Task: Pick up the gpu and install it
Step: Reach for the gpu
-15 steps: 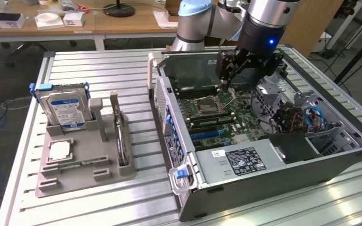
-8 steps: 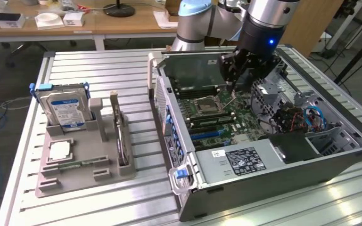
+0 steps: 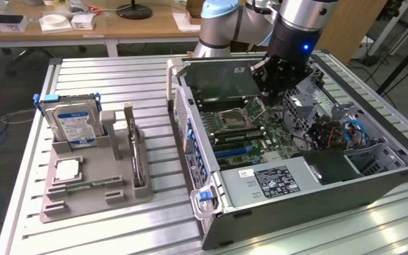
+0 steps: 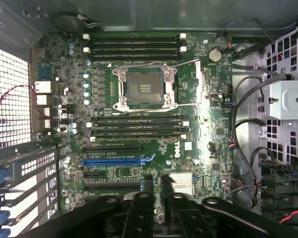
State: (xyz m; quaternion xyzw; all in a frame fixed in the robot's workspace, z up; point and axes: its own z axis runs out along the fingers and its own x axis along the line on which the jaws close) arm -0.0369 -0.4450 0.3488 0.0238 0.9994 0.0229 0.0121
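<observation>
In the exterior view, the arm stood over the open computer case (image 3: 282,212), which lay on its side on the slatted metal desk (image 3: 119,74). The gripper (image 3: 271,95) hung about level with the case's top rim, high above the motherboard (image 3: 261,135) and near the square processor socket (image 3: 231,119). It touched nothing that I could see.

The gpu (image 3: 136,156) was well apart from it, toward the exterior view's left. It was a thin card standing on its long edge in a slot of the grey holder (image 3: 83,204) on the desk. In the same holder the hard drive (image 3: 73,125) with a blue label stood upright just beside the card. A small square chip (image 3: 67,170) and a narrow green memory stick (image 3: 91,185) lay flat in front of the drive.

In the wrist view, the camera looked straight down on the motherboard (image 4: 154,129). The processor socket (image 4: 145,89) sat between two groups of dark memory slots. Lower in the view the long expansion slots lay uncovered – one of them, the blue slot (image 4: 114,161), was easy to see. The two dark fingers (image 4: 139,210) stood narrow – almost together, with a slim gap and no object between them. They hovered over the board beside the processor socket.
</observation>
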